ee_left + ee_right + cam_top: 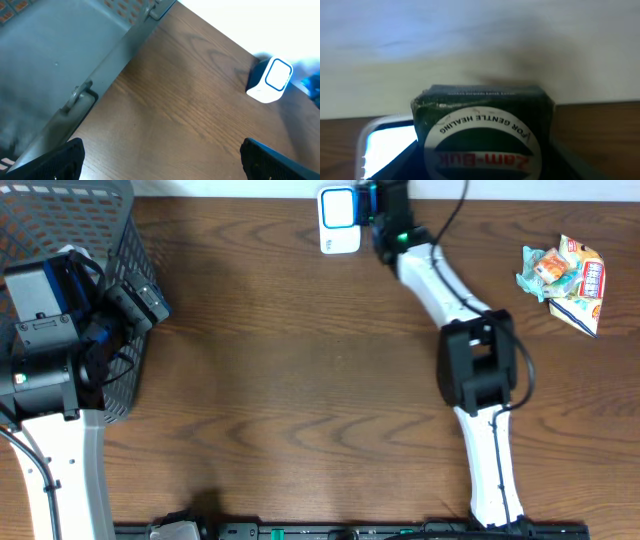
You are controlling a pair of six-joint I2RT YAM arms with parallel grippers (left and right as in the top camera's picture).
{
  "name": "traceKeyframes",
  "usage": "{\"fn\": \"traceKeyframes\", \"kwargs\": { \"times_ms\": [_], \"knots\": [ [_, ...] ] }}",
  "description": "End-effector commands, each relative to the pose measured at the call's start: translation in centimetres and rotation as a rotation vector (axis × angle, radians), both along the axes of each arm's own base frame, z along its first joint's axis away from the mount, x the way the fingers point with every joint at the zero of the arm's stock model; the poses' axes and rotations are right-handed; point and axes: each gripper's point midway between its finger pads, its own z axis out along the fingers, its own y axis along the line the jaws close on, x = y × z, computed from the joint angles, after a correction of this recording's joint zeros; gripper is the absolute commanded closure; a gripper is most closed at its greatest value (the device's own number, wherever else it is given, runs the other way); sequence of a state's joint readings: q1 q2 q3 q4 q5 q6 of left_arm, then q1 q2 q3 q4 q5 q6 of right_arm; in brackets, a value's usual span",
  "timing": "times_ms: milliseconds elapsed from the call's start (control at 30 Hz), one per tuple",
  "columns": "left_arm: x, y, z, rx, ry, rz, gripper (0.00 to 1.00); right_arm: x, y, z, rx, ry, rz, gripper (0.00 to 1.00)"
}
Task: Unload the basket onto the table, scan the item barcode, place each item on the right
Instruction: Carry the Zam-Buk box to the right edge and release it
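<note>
Now the right gripper (378,208), jaws half-closed on the Zam-Buk box (482,132), holds it just beside the scanner (340,220); best to square the barcode face to that window. The left gripper (165,172) gapes empty, well apart from the scanner.

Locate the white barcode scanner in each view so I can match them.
Overhead: scanner, top edge, centre.
Left wrist: scanner, right side, upper half.
Right wrist: scanner, bottom left, beside the Zam-Buk box.
Shared landmark: the wooden table.
</note>
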State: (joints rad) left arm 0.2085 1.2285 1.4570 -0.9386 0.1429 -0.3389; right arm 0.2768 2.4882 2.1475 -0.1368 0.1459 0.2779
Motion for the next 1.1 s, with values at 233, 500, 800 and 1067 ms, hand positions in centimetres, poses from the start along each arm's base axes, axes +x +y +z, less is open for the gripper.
{"fn": "traceKeyframes", "kwargs": {
  "times_ms": [233,500,800,1067],
  "knots": [
    [-0.1,0.3,0.0,0.015,0.005,0.002,0.03,-4.6,-21.6,8.6,-0.182,0.14,-0.268,0.7],
    [-0.1,0.3,0.0,0.015,0.005,0.002,0.02,-9.4,-30.9,3.9,-0.202,0.385,-0.384,0.62],
    [-0.1,0.3,0.0,0.015,0.005,0.002,0.02,-12.4,-33.3,3.2,-0.19,0.487,-0.423,0.01],
    [-0.1,0.3,0.0,0.015,0.005,0.002,0.02,-15.8,-31.1,10.4,-0.056,0.419,-0.446,0.01]
  ]
}}
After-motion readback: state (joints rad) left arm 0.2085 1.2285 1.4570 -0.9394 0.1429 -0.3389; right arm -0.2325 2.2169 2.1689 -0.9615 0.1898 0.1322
